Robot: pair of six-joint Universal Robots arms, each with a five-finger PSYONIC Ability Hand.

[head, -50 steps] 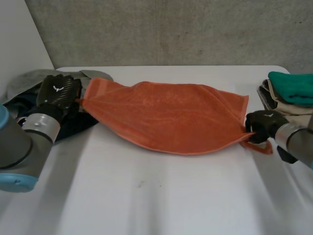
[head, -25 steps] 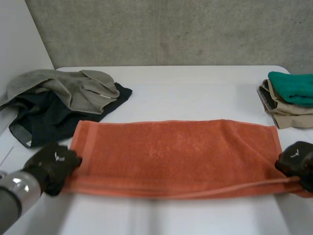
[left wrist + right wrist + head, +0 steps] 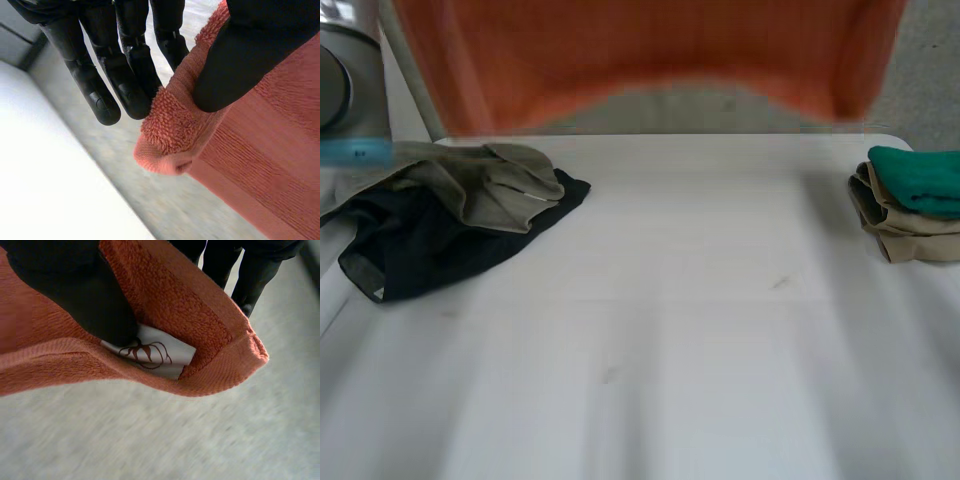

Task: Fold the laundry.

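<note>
Towel (image 3: 640, 50) is held well up over the table (image 3: 670, 330), long axis strung side to side, one end corner pinched by the left hand (image 3: 250, 50), the other by the right hand (image 3: 60, 285), so neither is nearer.

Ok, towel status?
Left hand, right hand each pinching a corner. Orange towel hanging above table. Clothes pile, folded stack off to the sides.

Left hand (image 3: 250, 45), fingers (image 3: 102, 97) pinching orange towel (image 3: 260, 150)

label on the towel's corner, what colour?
White, with a dark red line drawing; the label on the orange towel shows best in the right wrist view.
</note>
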